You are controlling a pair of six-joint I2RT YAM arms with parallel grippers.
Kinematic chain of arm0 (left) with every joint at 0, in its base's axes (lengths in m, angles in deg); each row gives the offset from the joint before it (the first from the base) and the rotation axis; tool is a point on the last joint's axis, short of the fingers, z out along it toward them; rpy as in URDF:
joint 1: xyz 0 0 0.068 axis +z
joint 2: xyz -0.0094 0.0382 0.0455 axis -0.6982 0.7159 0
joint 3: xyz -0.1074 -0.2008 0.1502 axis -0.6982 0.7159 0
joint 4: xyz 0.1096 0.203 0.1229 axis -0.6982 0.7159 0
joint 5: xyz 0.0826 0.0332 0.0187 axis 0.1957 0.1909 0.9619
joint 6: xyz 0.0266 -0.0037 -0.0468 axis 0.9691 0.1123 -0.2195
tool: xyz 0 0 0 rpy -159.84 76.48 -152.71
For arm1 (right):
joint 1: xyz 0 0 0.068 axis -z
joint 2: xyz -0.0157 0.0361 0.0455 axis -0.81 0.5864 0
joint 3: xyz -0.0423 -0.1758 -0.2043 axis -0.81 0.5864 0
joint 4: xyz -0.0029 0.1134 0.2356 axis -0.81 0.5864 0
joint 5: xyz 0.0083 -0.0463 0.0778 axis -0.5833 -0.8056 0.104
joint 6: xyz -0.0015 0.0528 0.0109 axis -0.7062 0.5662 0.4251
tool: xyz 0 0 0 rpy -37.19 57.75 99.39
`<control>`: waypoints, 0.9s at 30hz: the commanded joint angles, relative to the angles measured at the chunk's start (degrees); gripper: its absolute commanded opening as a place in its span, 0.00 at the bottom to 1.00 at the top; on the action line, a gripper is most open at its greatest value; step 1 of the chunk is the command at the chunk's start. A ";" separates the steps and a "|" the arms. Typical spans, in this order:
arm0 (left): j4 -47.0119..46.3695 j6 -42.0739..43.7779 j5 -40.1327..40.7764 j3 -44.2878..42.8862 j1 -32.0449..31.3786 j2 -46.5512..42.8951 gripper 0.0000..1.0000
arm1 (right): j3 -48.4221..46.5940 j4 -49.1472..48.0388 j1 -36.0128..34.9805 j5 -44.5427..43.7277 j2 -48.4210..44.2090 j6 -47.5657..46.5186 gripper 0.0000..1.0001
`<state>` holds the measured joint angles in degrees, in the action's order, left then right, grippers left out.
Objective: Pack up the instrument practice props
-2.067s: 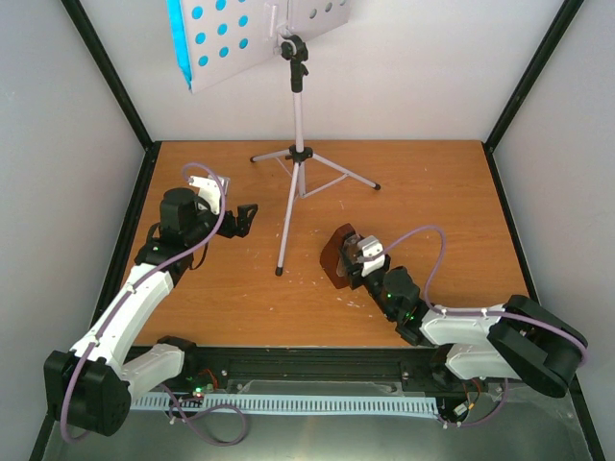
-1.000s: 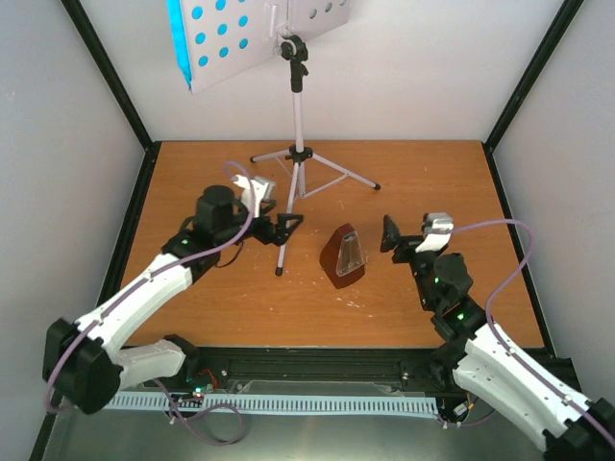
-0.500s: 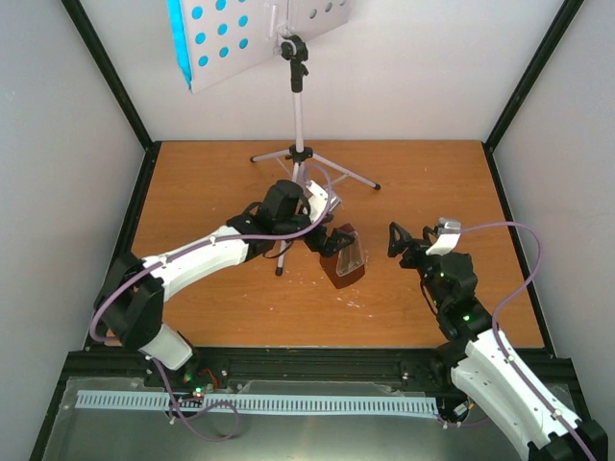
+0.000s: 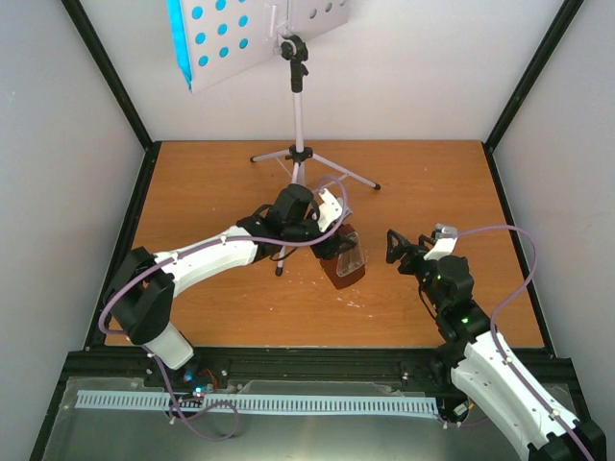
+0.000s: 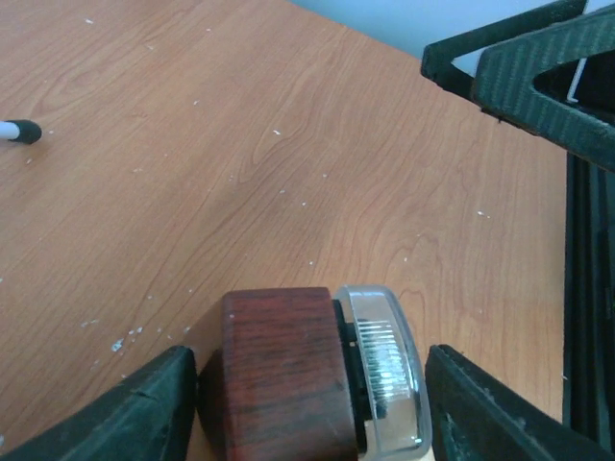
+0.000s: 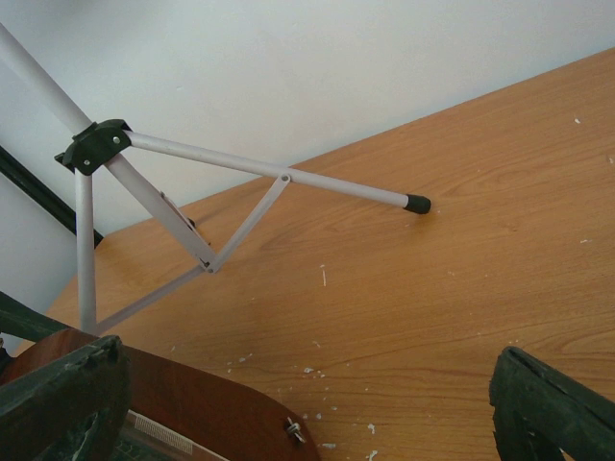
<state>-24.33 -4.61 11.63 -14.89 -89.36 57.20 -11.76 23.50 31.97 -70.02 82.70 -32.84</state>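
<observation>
The brown pyramid metronome [image 4: 344, 261] with its clear cover stands mid-table. My left gripper [image 4: 336, 240] is open and straddles its top. In the left wrist view the brown body [image 5: 283, 370] and clear cover [image 5: 386, 365] sit between the fingers [image 5: 144, 413], with a small gap on each side. My right gripper [image 4: 396, 246] is open and empty, just right of the metronome, whose brown side shows in the right wrist view [image 6: 183, 408]. The white tripod music stand [image 4: 299, 154] stands at the back. A blue sheet [image 4: 176, 29] lies on its hole-punched desk [image 4: 231, 43]. I cannot make out the white sheet.
A front tripod leg ends at a foot [image 4: 279, 272] just left of the metronome, under my left arm. Another leg's foot [image 6: 417, 203] lies on the table behind the metronome. Black frame posts and white walls enclose the wooden table [image 4: 192, 298].
The right gripper has let go of the metronome and drawn back to the right. The left arm has swung from the left side across the tripod leg and set its open jaws over the metronome.
</observation>
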 commanded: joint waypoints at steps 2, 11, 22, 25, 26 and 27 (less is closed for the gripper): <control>0.57 2.62 2.62 -2.36 -1.45 0.14 0.60 | 0.06 0.33 0.60 0.25 -0.08 0.81 1.00; 0.47 2.74 3.75 -1.56 -1.77 -0.52 0.45 | -0.40 2.26 0.66 0.04 -0.51 -0.25 1.00; -3.15 -5.27 1.15 2.28 2.82 -9.10 0.99 | -6.01 1.01 0.58 13.91 -0.08 -10.22 1.00; -3.87 -9.43 -3.91 4.77 8.83 -12.94 0.99 | -10.89 2.71 0.57 23.53 6.46 -13.00 1.00; -3.94 -10.50 -5.05 5.71 10.71 -14.61 0.99 | -12.33 3.23 0.43 26.46 8.47 -13.60 1.00; -3.92 -11.42 -6.83 6.78 12.98 -16.19 0.99 | -14.22 4.02 0.11 28.71 10.60 -14.39 0.99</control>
<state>-25.99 -9.92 11.11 -10.71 -83.38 46.33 -20.11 25.55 31.99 -54.20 87.23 -42.50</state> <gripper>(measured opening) 0.995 0.998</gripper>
